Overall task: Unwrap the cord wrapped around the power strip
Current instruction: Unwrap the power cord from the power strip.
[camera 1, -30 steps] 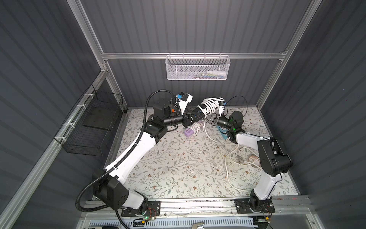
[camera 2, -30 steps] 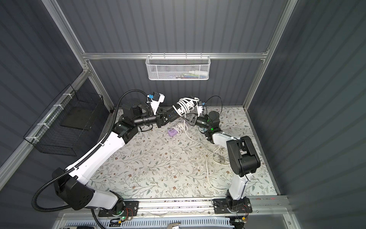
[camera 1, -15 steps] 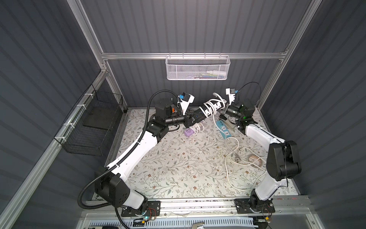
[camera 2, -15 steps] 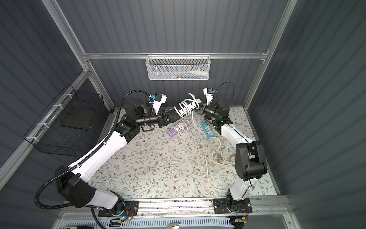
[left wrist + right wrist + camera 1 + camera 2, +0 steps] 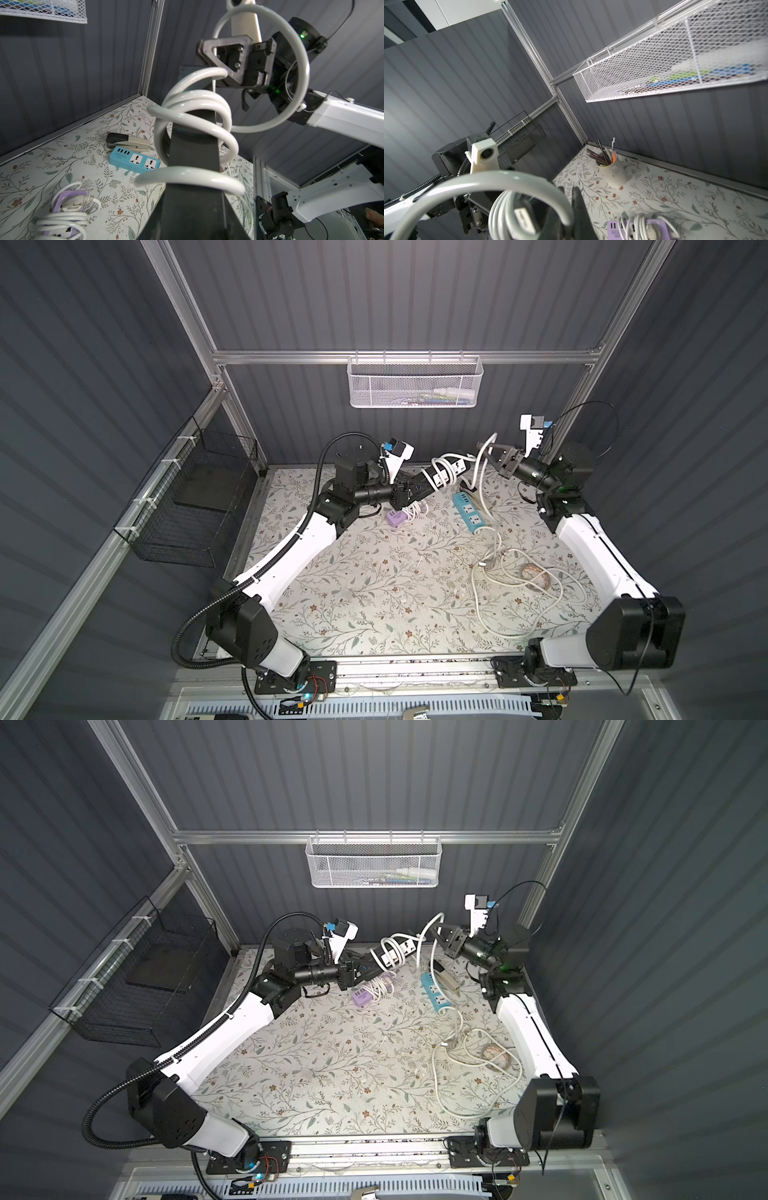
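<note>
The power strip is held clear of the bench near the back wall, with several coils of its cord wound round it. The left jaws are clenched on the strip's end. The right jaws are clenched on a free run of the cord.

Change: a second ago the right jaws sat low, just beside the strip. They have since swung up and away toward the right wall, drawing the cord into one wide open loop.

Judgement: one turn is probably off and the rest remain. The blue strip and purple strip lie on the bench as before
</note>
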Controlling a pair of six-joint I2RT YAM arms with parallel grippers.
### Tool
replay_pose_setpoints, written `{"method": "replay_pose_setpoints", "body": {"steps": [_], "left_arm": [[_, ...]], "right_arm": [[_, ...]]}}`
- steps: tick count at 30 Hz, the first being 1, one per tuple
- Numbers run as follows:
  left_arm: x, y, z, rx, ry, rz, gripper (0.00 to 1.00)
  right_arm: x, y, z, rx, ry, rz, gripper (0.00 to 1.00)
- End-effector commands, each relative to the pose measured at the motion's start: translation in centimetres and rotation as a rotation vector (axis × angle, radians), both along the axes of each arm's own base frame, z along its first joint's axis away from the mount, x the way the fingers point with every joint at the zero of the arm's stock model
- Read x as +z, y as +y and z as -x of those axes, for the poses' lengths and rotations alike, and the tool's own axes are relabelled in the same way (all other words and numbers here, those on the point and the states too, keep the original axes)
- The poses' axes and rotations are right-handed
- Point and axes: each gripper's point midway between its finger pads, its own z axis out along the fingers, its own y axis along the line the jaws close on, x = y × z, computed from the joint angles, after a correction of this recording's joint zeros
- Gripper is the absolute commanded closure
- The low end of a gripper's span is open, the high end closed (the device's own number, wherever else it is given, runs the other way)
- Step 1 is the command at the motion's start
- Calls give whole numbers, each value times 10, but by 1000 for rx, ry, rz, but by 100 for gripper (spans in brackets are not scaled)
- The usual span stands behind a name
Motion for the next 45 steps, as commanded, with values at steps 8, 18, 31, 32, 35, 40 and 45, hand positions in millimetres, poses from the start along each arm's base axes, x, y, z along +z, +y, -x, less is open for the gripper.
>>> {"method": "replay_pose_setpoints", "body": {"steps": [8, 18, 31, 32, 35, 40, 45], "left_arm": [[63, 19, 9, 72, -188, 40, 100], [85, 13, 35, -64, -183, 128, 100], [62, -27, 75, -405, -48, 156, 100], [54, -31, 74, -412, -32, 138, 100], [33, -40, 67, -420, 11, 100, 100], [-9, -51, 44, -368, 79, 13, 100], [-37, -49, 11, -203, 80, -105, 100]], "right_arm": [[-108, -8, 35, -53, 250, 91, 100], [-183, -4, -7, -80, 423, 88, 100], [-131, 4, -97, -92, 355, 59, 100], [-112, 3, -100, -92, 324, 56, 100], [-63, -5, -103, -104, 246, 54, 100], [5, -28, -85, -121, 147, 24, 100], [32, -61, -54, -178, 100, 7, 100]]}}
